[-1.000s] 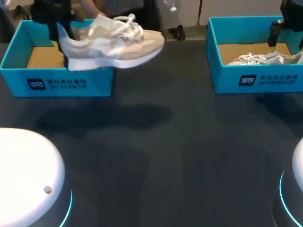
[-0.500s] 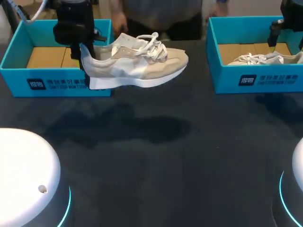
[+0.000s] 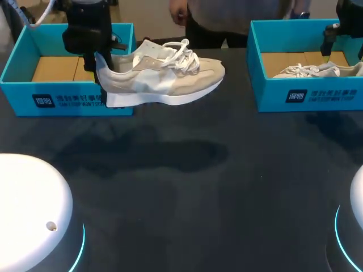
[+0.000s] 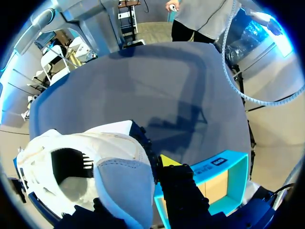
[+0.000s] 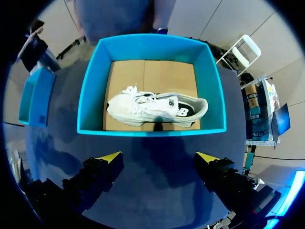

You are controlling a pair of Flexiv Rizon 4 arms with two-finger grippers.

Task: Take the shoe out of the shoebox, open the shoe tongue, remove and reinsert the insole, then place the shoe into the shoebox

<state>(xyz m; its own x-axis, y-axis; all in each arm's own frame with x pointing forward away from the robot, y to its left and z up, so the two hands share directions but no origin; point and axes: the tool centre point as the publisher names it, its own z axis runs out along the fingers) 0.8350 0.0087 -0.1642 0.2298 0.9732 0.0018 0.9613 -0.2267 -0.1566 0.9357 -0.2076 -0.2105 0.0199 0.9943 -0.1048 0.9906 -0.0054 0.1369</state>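
Far fingertip of left end effector [image 4: 136, 185] hidden behind shoe [image 4: 107, 145] heel

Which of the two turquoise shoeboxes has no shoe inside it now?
The turquoise cardboard shoebox on the left: only its brown floor shows, since the left hand holds a beige and white sneaker outside. The right shoebox contains a white sneaker.

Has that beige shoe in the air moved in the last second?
Yes. In the head view the shoe has shifted right and down, from over the left shoebox to across its front right corner.
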